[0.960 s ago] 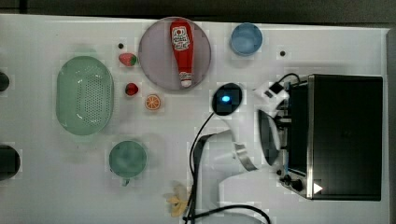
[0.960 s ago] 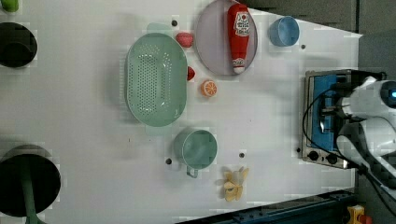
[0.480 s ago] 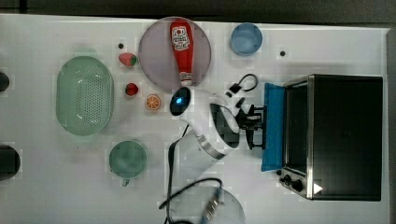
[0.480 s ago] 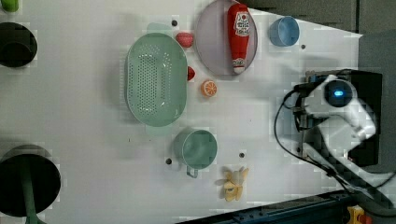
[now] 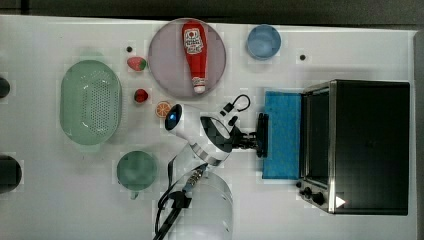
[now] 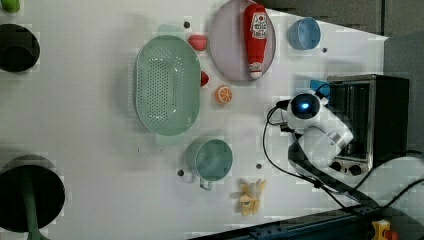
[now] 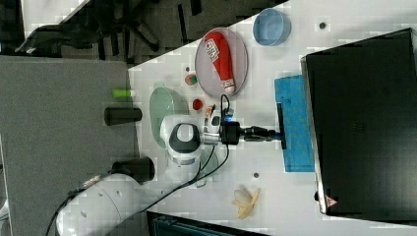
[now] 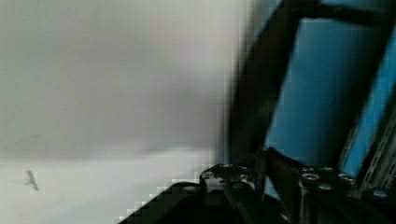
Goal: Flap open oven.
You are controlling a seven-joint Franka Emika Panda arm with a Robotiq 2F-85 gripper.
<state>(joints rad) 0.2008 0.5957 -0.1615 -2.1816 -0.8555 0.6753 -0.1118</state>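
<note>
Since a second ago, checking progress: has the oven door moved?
Yes. The oven door has swung down toward the top view's left, away from the oven, and lies flat.

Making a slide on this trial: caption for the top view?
Gripper grips the handle of the oven, its blue door folded flat.

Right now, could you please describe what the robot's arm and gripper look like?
The arm has rounded white shells with black joint bands and a glowing blue light near the wrist. The gripper is black. Black cables loop beside the wrist and trail along the arm.
</note>
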